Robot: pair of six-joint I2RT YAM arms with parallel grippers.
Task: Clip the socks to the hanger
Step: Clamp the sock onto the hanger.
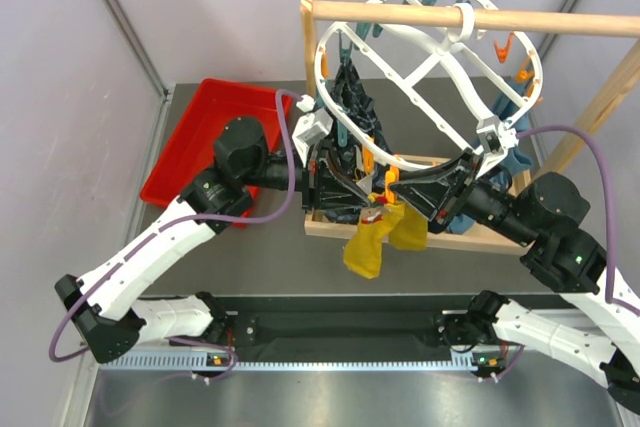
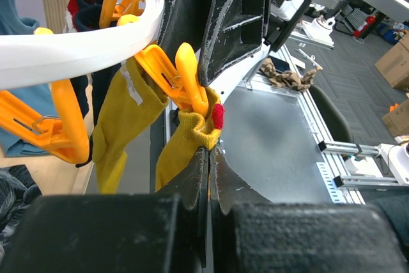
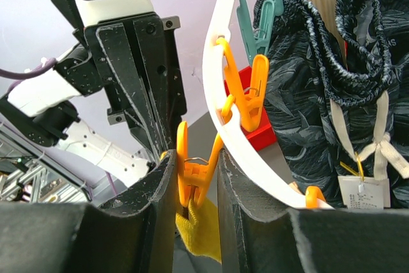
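The white oval hanger [image 1: 432,107] hangs by its hook from a wooden rod. Two mustard-yellow socks dangle from its near rim. One sock [image 1: 408,229] hangs clipped in an orange peg [image 2: 67,126]. My left gripper [image 2: 209,148] is shut on the cuff of the other sock [image 2: 192,133], just under an orange peg [image 2: 182,78]. In the right wrist view my right gripper [image 3: 195,164] is shut on that peg's [image 3: 192,171] handles, with the sock's [image 3: 201,238] cuff at the peg's mouth. The two grippers meet there [image 1: 380,195].
A dark patterned cloth [image 1: 352,107] hangs from the hanger's far left side. A teal-blue cloth [image 1: 515,162] hangs at the right. The wooden rack's rod [image 1: 560,19] and base frame [image 1: 330,225] surround the work. A red tray [image 1: 205,132] lies at the left.
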